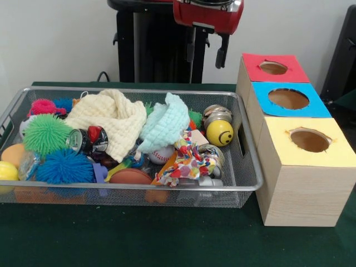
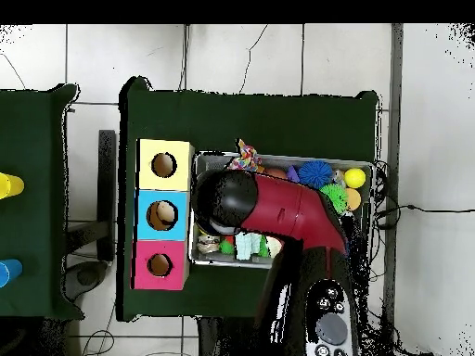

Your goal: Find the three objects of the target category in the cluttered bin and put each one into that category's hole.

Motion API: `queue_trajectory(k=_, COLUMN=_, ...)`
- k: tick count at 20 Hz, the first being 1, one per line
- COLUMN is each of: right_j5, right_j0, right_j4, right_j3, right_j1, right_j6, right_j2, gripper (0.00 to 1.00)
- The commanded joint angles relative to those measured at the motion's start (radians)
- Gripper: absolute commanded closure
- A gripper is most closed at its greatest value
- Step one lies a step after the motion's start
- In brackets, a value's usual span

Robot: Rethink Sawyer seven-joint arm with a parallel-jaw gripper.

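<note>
The silver wire-mesh bin (image 1: pixel 251 167) stands on the green table, full of toys; it also shows in the overhead view (image 2: pixel 374 190). A confetti-patterned cloth scrap (image 1: pixel 188 164) lies at the bin's front right, near the boxes, and shows at the bin's edge from overhead (image 2: pixel 246 158). I cannot make out a braided rope ball. My gripper (image 1: pixel 206 62) hangs high above the bin's right part, open and empty, well clear of the toys. In the overhead view the red arm (image 2: pixel 288 209) covers the bin's middle and hides the gripper.
Three wooden boxes stand in a row to the right of the bin, with holes in a red (image 1: pixel 275 68), a blue (image 1: pixel 289 99) and a yellow top (image 1: pixel 308 139). A cream waffle cloth (image 1: pixel 108 119), a mint waffle cloth (image 1: pixel 167 122), spiky balls (image 1: pixel 47 133) and a yellow smiley ball (image 1: pixel 219 132) fill the bin.
</note>
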State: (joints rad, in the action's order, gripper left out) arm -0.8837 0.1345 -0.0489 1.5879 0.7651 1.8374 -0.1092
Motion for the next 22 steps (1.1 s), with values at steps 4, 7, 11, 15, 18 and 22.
queue_trajectory(k=4, right_j5=0.092, right_j0=0.002, right_j4=-0.021, right_j3=0.015, right_j1=-0.117, right_j6=0.142, right_j2=0.077, gripper=0.0)
queue_trajectory(k=7, right_j5=0.109, right_j0=-0.011, right_j4=-0.019, right_j3=-0.031, right_j1=-0.165, right_j6=0.186, right_j2=0.059, gripper=0.0)
queue_trajectory(k=11, right_j5=0.103, right_j0=-0.02, right_j4=-0.036, right_j3=-0.081, right_j1=-0.225, right_j6=0.23, right_j2=0.042, gripper=0.0)
queue_trajectory(k=15, right_j5=0.089, right_j0=-0.021, right_j4=-0.037, right_j3=-0.148, right_j1=-0.28, right_j6=0.222, right_j2=0.037, gripper=0.0)
queue_trajectory(k=18, right_j5=0.08, right_j0=-0.019, right_j4=-0.042, right_j3=-0.174, right_j1=-0.293, right_j6=0.217, right_j2=0.034, gripper=0.0)
queue_trajectory(k=22, right_j5=0.047, right_j0=-0.016, right_j4=-0.051, right_j3=-0.227, right_j1=-0.308, right_j6=0.217, right_j2=0.027, gripper=0.0)
